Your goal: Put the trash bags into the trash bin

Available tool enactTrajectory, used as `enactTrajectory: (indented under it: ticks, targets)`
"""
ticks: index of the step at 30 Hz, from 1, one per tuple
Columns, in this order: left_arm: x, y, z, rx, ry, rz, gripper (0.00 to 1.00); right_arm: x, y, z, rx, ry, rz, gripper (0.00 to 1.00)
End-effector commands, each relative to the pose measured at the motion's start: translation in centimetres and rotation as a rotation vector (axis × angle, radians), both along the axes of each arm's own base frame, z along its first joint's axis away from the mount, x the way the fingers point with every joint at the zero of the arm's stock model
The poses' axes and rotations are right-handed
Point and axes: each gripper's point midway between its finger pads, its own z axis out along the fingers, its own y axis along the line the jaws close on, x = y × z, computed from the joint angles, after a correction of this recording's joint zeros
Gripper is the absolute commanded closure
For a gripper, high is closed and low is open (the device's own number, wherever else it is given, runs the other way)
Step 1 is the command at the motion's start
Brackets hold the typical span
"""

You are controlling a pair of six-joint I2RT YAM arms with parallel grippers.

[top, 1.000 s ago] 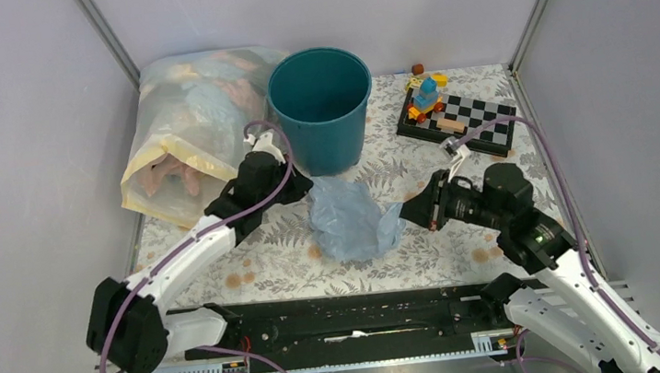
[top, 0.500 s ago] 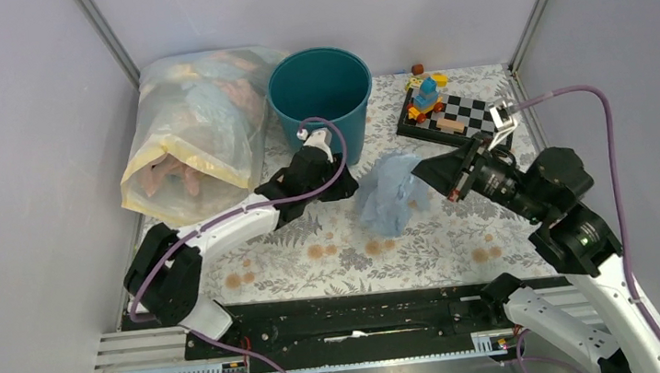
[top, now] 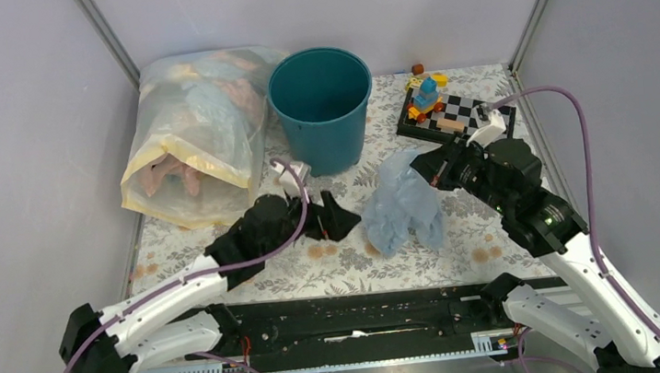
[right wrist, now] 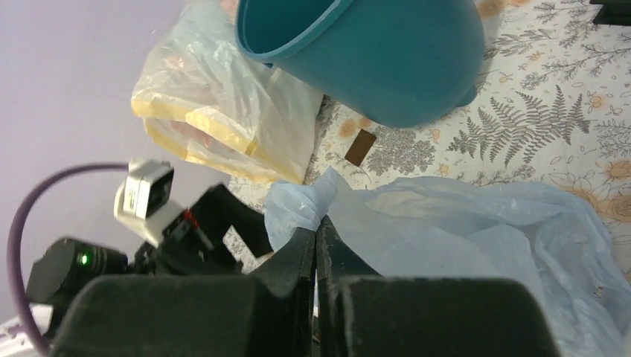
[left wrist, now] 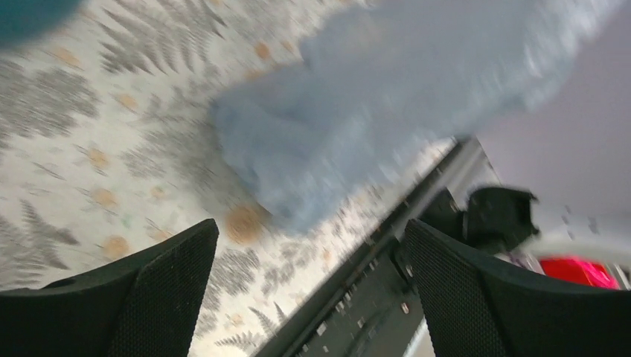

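Observation:
The pale-blue trash bag point(top: 400, 205) hangs crumpled over the fern-patterned table, its top corner pinched in my right gripper point(top: 420, 166), which is shut on it. In the right wrist view the bag point(right wrist: 476, 238) bunches at the closed fingertips of that gripper point(right wrist: 318, 225). My left gripper point(top: 342, 217) stands open just left of the bag, apart from it. Its wrist view shows the blurred bag point(left wrist: 387, 97) beyond the spread fingers point(left wrist: 126, 297), with nothing between them. The teal trash bin point(top: 321, 104) stands upright behind the bag, its mouth open and nothing visible inside point(right wrist: 387, 52).
A large clear yellowish bag stuffed with cloth point(top: 196, 136) leans left of the bin. A checkerboard with small toys point(top: 460, 117) lies at the back right. A small brown tag point(right wrist: 362, 147) lies by the bin's base. The black rail point(top: 349, 319) runs along the near edge.
My left gripper has opened, let go of the bag and drawn back toward the near edge. My right gripper has lifted the bag up and toward the back.

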Motion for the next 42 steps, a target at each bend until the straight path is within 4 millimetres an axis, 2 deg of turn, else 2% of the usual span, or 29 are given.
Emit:
enactTrajectory:
  ticks: [1, 2, 6, 9, 12, 16, 20, 23, 28, 30, 33, 36, 39, 42]
  targets:
    - [-4.8, -1.9, 0.2, -0.123, -0.033, -0.201, 0.01, 1.1, -0.1, 1.2, 0.029, -0.034, -0.041, 1.0]
    - [-5.7, -2.4, -0.2, -0.13, -0.037, -0.226, 0.02, 1.2, 0.0, 1.3, 0.028, -0.033, -0.042, 1.0]
    - [-7.0, -3.5, -2.8, -0.098, -0.045, -0.238, 0.06, 1.5, 0.2, 0.8, 0.024, -0.013, -0.043, 1.0]
    - [-6.9, -4.5, -5.0, -0.044, -0.049, -0.233, 0.11, 1.6, 0.2, 0.6, 0.025, -0.005, -0.043, 1.0]
    - [-5.7, -5.3, -7.2, 0.024, -0.058, -0.192, 0.11, 1.5, 0.2, 0.6, 0.026, -0.004, -0.043, 1.0]
    - [-3.9, -5.9, -9.6, 0.095, -0.069, -0.127, 0.06, 1.2, 0.3, 1.2, 0.035, -0.017, -0.033, 1.0]
    - [-2.9, -7.0, -11.4, 0.113, -0.066, -0.102, 0.06, 1.1, 0.3, 1.4, 0.039, -0.02, -0.031, 1.0]
    - [-2.6, -8.2, -12.1, 0.083, -0.061, -0.103, 0.14, 1.2, 0.3, 1.1, 0.036, -0.014, -0.03, 1.0]
    - [-1.9, -9.4, -12.4, 0.014, -0.1, -0.086, 0.17, 1.2, 0.4, 0.7, 0.034, -0.002, -0.026, 1.0]
    - [-1.1, -9.6, -12.8, 0.038, -0.112, -0.06, 0.25, 1.1, 0.4, 0.6, 0.032, 0.002, -0.028, 1.0]
    - [0.1, -9.4, -13.3, 0.053, -0.124, 0.003, 0.58, 1.0, 0.1, 0.7, 0.035, 0.004, -0.038, 1.0]
    - [0.5, -9.0, -13.0, 0.046, -0.142, 0.031, 0.98, 1.0, -0.7, 0.9, 0.032, -0.001, -0.078, 1.0]
    - [0.7, -7.7, -12.6, 0.094, -0.158, 0.055, 1.0, 1.2, -2.7, 1.4, -0.019, -0.021, -0.168, 1.0]
    - [1.0, -4.5, -13.0, 0.209, -0.139, 0.132, 1.0, 1.3, -5.5, 1.7, -0.137, -0.029, -0.276, 1.0]
